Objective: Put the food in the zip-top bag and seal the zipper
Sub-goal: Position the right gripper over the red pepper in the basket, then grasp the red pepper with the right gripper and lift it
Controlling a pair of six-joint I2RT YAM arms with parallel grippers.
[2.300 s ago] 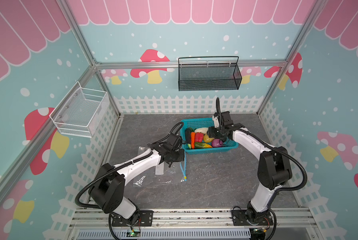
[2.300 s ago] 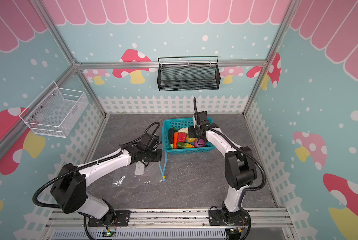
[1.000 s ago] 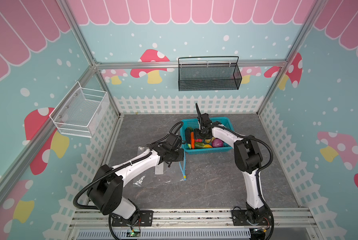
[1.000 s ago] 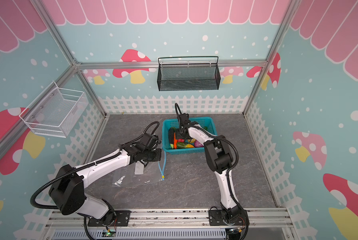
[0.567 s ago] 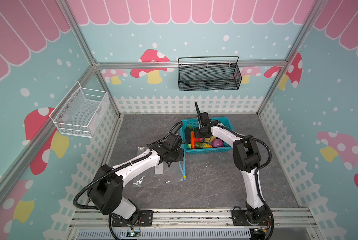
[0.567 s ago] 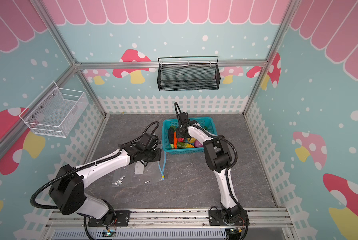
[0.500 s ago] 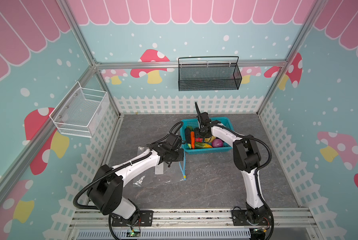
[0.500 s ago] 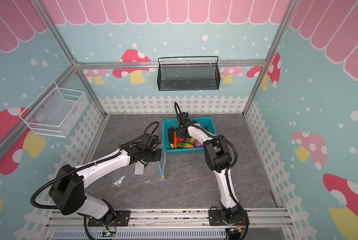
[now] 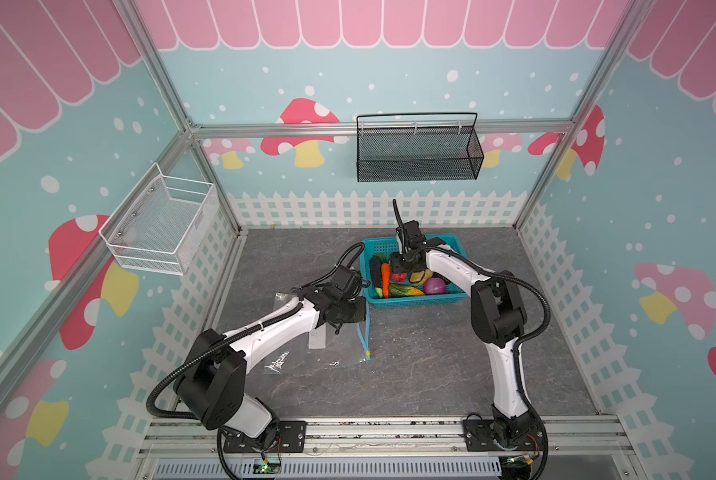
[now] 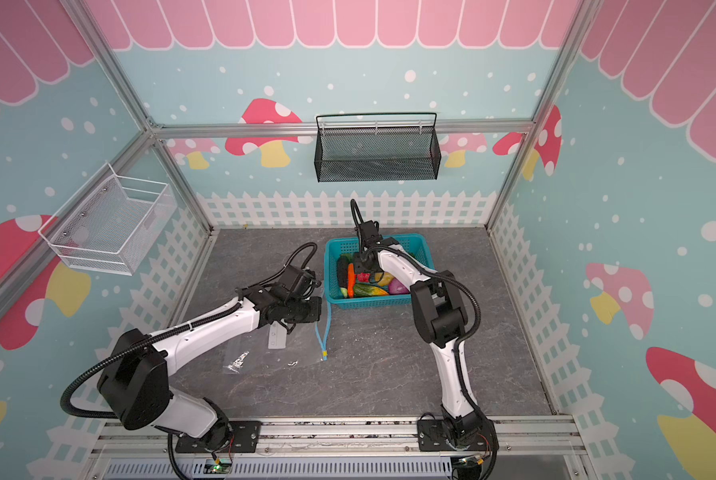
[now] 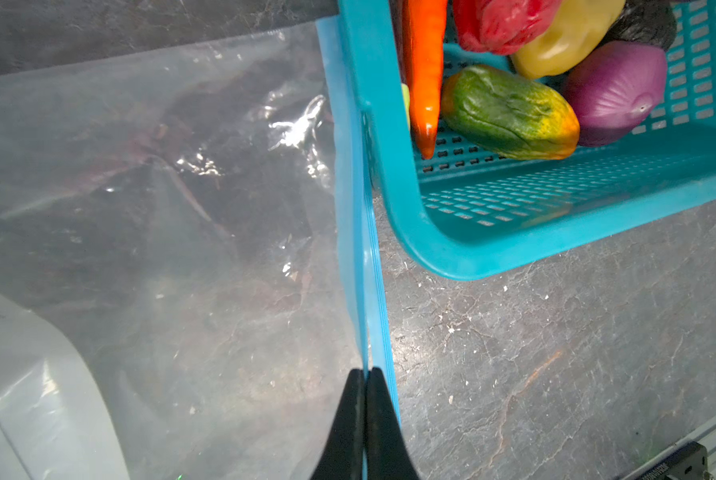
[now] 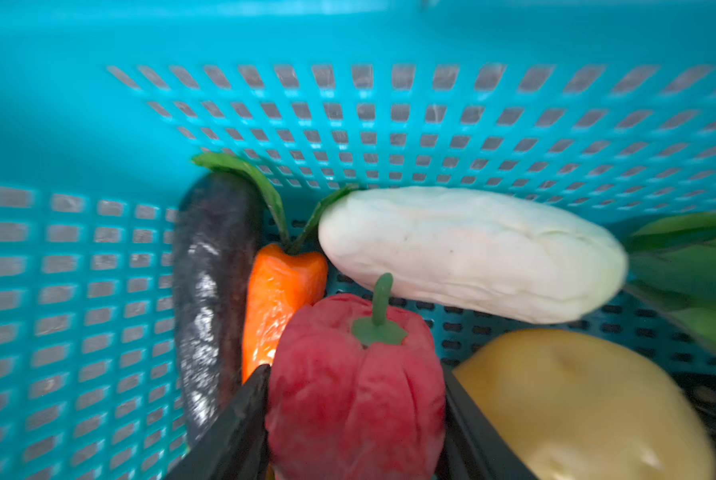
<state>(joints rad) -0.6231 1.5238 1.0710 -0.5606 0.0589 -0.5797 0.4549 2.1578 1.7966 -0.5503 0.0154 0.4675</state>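
- Right gripper (image 12: 355, 372) holds its black fingers open around a red pepper (image 12: 356, 415) inside the teal basket (image 12: 348, 124), among the carrot (image 12: 277, 299), white radish (image 12: 472, 253), eggplant (image 12: 211, 291) and yellow potato (image 12: 576, 407).
- Left gripper (image 11: 365, 372) pinches tight on the light-blue zipper (image 11: 358, 232) of the clear zip-top bag (image 11: 161, 208), which lies on the grey table (image 9: 410, 374) just beside the basket.
- Its yellow slider (image 9: 367, 354) sits at the zipper's end nearer the arm bases.

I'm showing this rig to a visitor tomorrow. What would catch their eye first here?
The teal basket at the back, heaped with bright toy vegetables, where the right gripper has its jaws open around the red pepper. Beside it, the left gripper is shut on the blue zipper of the clear bag.
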